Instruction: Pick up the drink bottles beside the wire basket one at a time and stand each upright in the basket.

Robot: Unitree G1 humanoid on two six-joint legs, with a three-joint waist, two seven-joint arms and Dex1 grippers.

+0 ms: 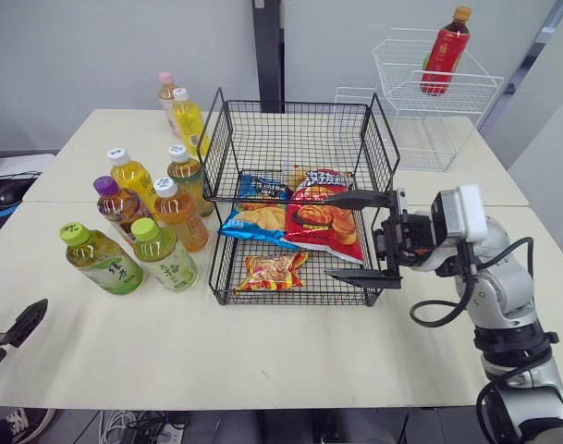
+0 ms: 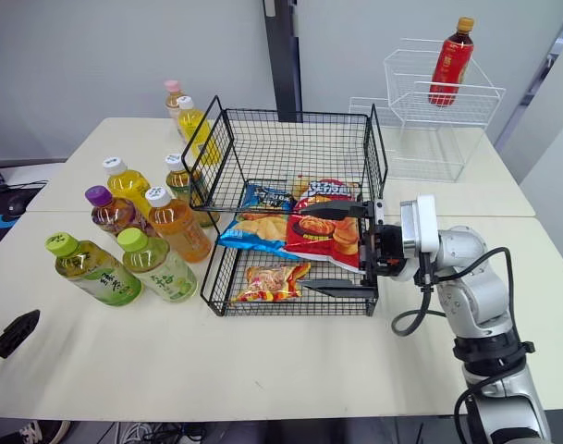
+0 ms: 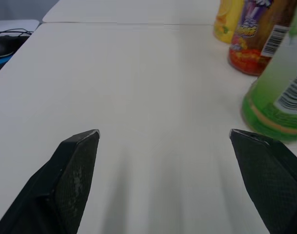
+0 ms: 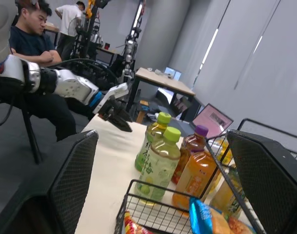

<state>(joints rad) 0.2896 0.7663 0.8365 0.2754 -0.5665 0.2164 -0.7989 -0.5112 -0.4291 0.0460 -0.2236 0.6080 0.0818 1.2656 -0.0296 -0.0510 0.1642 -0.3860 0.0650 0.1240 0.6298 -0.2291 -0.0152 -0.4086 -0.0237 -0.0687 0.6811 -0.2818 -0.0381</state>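
- While no bottle stands in the wire basket yet, the left eye view shows the drink bottles clustered at centre left of the frame, just beside the basket's left wall. All are upright, long axes vertical and caps up; their lean toward the upper left looks like an effect of the downward camera
- In the same view the left gripper sits low in the lower left corner, apart from the nearest green-capped bottle. The right gripper, at centre right, has its fingers spread wide at the basket's front right corner, over the snack bags, holding nothing
- In the left wrist view, the left gripper's fingers are parted wide over bare table with nothing between them. A green-labelled bottle base, probably that nearest bottle though its cap is cut off, stands just off the line of approach
- In the right wrist view, the bottles stand caps-up beyond the basket's rim, framed by the right gripper's parted fingers
- By my judgement the left arm is better placed for the pick. It should centre the green bottle between its fingers and close across the body below the shoulder. Then it should lift straight up with the axis vertical, clear the high rim, and set the bottle on bare wire away from the bags, which could tip it
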